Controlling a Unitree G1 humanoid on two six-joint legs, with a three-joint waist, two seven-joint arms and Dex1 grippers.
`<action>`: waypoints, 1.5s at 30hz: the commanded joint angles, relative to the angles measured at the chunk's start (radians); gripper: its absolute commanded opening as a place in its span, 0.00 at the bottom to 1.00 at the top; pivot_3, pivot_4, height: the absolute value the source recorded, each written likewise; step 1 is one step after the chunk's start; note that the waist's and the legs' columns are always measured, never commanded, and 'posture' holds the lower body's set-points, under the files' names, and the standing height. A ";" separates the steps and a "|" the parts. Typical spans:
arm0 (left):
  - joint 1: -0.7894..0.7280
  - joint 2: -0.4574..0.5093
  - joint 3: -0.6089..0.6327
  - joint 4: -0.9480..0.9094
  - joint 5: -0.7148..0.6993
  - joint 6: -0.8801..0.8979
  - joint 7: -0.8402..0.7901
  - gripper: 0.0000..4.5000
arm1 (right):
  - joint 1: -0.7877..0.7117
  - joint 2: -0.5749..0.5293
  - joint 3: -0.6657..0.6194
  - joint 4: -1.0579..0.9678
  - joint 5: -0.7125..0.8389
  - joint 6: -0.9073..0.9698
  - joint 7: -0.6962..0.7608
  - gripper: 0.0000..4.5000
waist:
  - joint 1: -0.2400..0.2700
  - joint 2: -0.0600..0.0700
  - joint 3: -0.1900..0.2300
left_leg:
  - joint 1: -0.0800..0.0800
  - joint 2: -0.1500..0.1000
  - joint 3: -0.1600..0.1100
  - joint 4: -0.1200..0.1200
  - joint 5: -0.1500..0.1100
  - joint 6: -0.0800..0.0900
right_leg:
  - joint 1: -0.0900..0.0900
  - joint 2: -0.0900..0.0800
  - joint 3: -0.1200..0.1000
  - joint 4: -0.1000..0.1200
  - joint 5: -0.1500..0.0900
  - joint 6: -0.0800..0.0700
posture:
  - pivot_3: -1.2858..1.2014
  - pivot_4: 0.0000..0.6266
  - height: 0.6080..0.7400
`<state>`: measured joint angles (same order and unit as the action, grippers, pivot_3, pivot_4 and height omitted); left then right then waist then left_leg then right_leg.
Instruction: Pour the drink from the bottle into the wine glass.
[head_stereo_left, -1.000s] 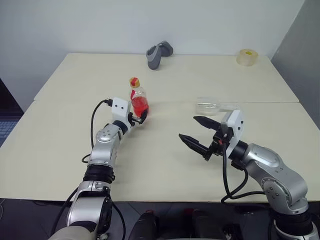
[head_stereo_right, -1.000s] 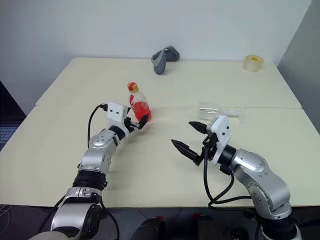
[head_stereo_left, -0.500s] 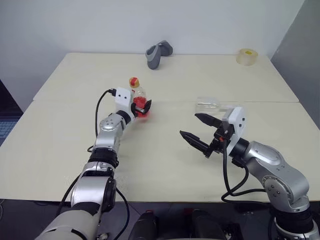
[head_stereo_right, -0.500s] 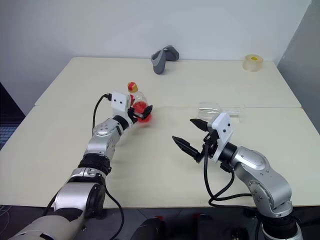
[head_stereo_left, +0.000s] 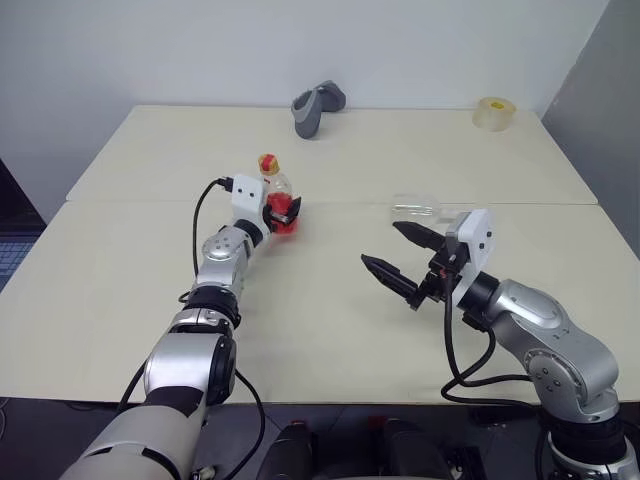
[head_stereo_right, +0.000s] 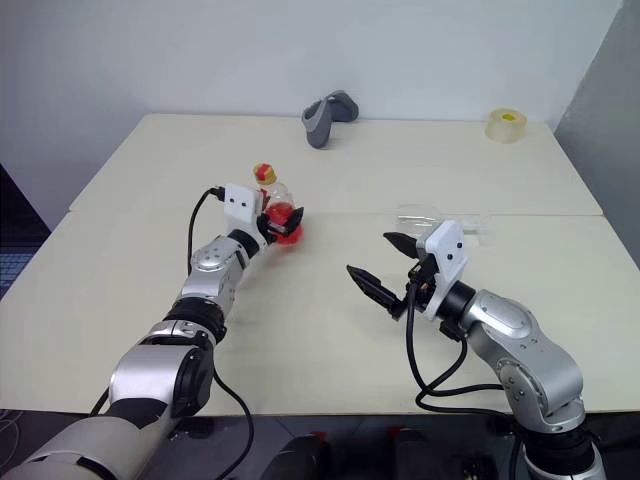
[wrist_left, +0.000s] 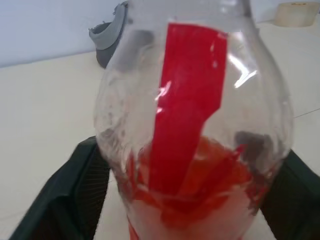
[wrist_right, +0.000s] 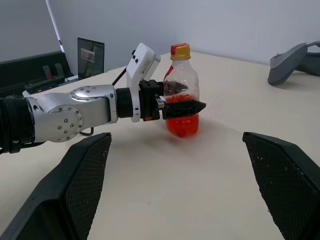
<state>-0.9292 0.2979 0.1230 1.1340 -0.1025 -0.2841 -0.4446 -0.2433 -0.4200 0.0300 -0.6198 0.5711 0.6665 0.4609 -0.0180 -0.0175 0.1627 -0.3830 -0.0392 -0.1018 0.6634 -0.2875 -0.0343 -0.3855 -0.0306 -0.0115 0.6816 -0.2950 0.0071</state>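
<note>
Left eye view: cream table (head_stereo_left: 120, 290); right gripper (head_stereo_left: 403, 259) spread wide, empty, hovering ahead of toppled wine glass (head_stereo_left: 420, 211). Left gripper (head_stereo_left: 281, 213) closing around upright bottle (head_stereo_left: 276, 196), contact unclear. Grey object (head_stereo_left: 317, 108), tape roll (head_stereo_left: 494, 113) far back.

Silver-grey jointed arms; white wrist housings; black cables; black two-fingered left gripper (head_stereo_left: 283, 214) and right gripper (head_stereo_left: 403, 257).
</note>
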 joint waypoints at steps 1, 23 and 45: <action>-0.045 0.006 0.021 0.010 -0.005 -0.035 0.005 0.66 | -0.014 -0.004 -0.023 -0.040 0.009 -0.010 -0.007 1.00 | 0.000 0.000 0.000 | 0.000 0.000 0.000 0.000 0.000 0.000 | 0.000 0.000 0.000 0.000 0.000 0.000 | 0.52 0.24 1.00; -0.061 0.032 -0.125 -0.232 0.006 0.060 -0.482 0.46 | -0.434 0.087 -0.028 0.354 -0.109 0.049 -0.108 1.00 | -0.017 0.000 0.000 | -0.004 -0.001 0.003 0.000 0.002 -0.001 | -0.005 -0.001 0.002 0.001 0.000 0.000 | 0.52 0.24 1.00; -0.143 -0.072 -0.104 -0.146 -0.002 0.035 -0.563 0.46 | -0.626 0.154 -0.040 0.497 -0.060 0.107 -0.029 1.00 | -0.021 0.000 0.000 | -0.016 -0.002 0.005 0.003 0.005 0.000 | -0.022 -0.003 0.002 0.016 0.000 0.000 | 0.52 0.24 1.00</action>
<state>-1.0336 0.2267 -0.0009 1.0022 -0.0782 -0.2233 -1.0072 -0.8332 -0.2685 -0.0064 -0.1027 0.5065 0.7964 0.4154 -0.0385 -0.0176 0.1629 -0.3992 -0.0407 -0.0969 0.6667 -0.2822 -0.0338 -0.4076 -0.0340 -0.0096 0.6977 -0.2946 0.0066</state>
